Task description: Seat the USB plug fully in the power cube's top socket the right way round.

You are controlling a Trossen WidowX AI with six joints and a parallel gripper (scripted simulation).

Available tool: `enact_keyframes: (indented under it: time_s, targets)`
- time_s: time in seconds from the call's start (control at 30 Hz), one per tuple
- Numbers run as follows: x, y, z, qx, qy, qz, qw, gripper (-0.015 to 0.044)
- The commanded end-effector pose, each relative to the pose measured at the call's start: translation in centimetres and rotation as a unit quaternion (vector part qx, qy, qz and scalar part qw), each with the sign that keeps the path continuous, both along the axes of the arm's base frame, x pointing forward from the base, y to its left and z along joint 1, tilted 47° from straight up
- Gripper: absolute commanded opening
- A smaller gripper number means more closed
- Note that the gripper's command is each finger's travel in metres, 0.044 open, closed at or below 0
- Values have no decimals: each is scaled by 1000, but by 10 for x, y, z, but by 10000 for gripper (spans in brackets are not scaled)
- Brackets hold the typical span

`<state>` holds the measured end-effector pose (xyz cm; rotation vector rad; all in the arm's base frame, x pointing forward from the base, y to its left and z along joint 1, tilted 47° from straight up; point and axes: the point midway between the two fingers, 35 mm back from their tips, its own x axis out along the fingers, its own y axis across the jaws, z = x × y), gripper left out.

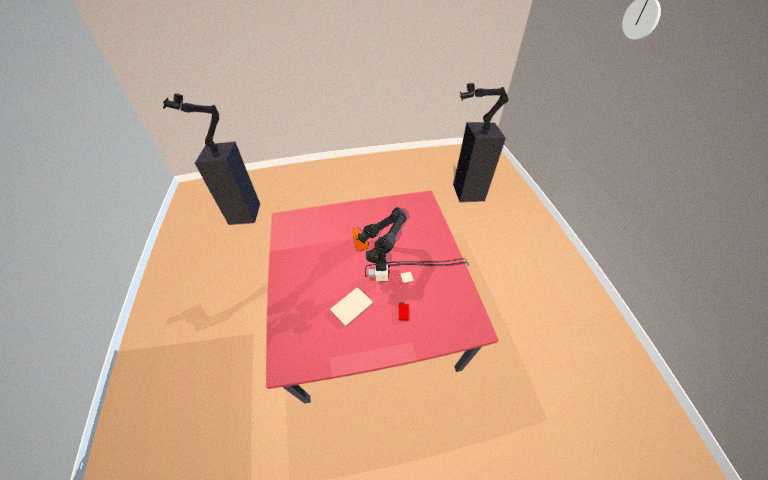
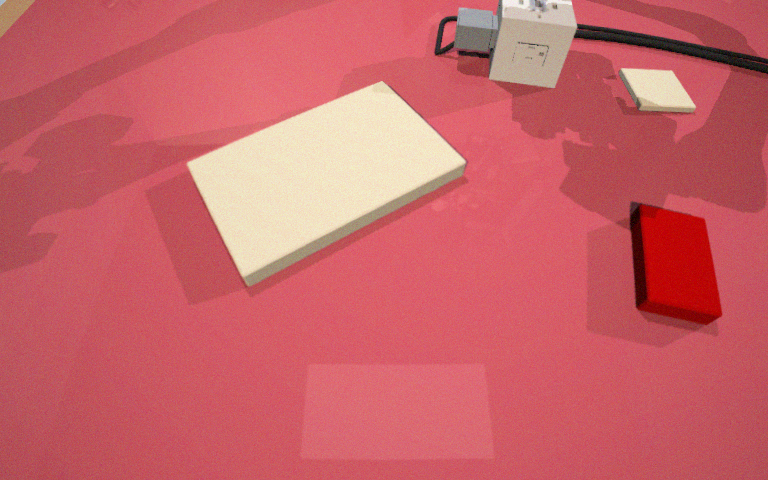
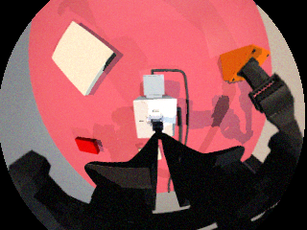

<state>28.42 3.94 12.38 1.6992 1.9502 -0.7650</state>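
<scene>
The white power cube (image 1: 382,277) (image 2: 509,63) (image 3: 141,107) stands on the red table, with socket openings on its top and front. My gripper (image 1: 381,267) (image 3: 159,136) is over the cube's top, its fingertips shut on the small silvery-white USB plug (image 2: 538,4) (image 3: 154,117). The plug is at the middle of the cube's top, partly covered by the fingertips. The frames do not show clearly how deep it sits or which way round it faces. The fingers are outside the exterior view.
A grey plug block (image 1: 371,272) (image 2: 474,29) (image 3: 153,85) sits on the cube's side, with a black cable (image 1: 430,263) (image 2: 668,46) (image 3: 187,110). Near the cube are a small cream block (image 1: 407,277) (image 2: 659,90), a large cream slab (image 1: 351,306) (image 2: 322,181) (image 3: 82,57) and a red box (image 1: 403,311) (image 2: 673,260) (image 3: 87,145).
</scene>
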Motion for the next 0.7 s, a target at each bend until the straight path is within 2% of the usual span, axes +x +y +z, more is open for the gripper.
enact_keyframes:
  time_s: [0.0, 0.67]
  targets:
    - [0, 1, 0, 3, 1, -2, 1000, 0]
    - [0, 3, -1, 11, 4, -5, 1000, 0]
